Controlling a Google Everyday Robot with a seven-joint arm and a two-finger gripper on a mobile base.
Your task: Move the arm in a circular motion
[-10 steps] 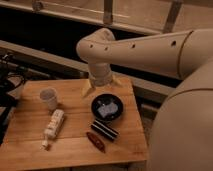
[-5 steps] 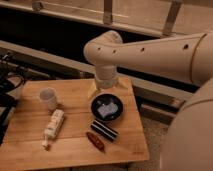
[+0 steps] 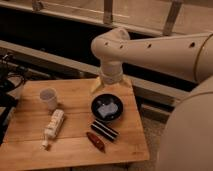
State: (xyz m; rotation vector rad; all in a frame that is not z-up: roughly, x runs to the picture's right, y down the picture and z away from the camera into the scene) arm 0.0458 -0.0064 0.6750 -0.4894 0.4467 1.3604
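The arm (image 3: 160, 50) is thick, cream-white and tubular with small dark holes. It reaches in from the right, bends at a rounded elbow (image 3: 112, 44) and points down. Its flared tan-tipped end, the gripper (image 3: 111, 85), hangs over the far edge of the wooden table (image 3: 70, 150), just behind a black bowl (image 3: 107, 107). Nothing shows in its hold.
On the table are a white cup (image 3: 48, 97), a white bottle lying down (image 3: 54, 125), a black-and-white striped packet (image 3: 104, 130) and a reddish-brown item (image 3: 96, 141). The bowl holds something pale. Dark cables (image 3: 7, 80) are at the left. A railing (image 3: 107, 12) runs behind.
The elbow and the flared end have moved steadily to the right, from left of the bowl's far side to directly behind it. The things on the table have not moved.
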